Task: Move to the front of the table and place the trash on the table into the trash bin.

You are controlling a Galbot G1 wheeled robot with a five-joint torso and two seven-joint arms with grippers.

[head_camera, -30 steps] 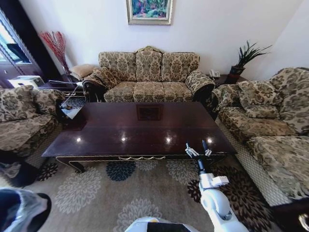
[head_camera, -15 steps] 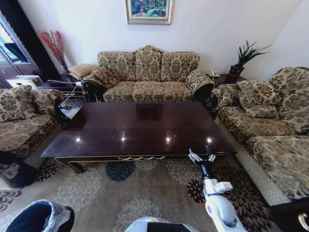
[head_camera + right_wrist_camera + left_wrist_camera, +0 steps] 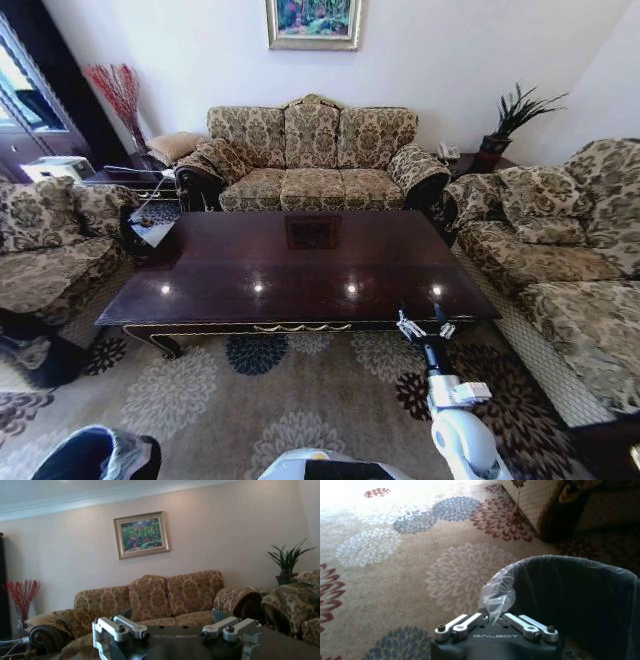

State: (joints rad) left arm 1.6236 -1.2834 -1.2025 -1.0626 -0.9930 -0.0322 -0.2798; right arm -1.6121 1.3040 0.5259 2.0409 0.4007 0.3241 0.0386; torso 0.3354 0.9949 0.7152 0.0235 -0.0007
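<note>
dark glossy table (image 3: 300, 262) on floral carpet (image 3: 200, 390)

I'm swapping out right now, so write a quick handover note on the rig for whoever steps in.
Left gripper: shut on the trash bin, pinching its plastic liner at the rim, low at the robot's left over the carpet.
Right gripper: open, holding nothing, raised at the table's near right edge.
Done: robot faces the table; its glossy top shows no trash.
Left: nothing visible to pick; check the top before finishing.
</note>
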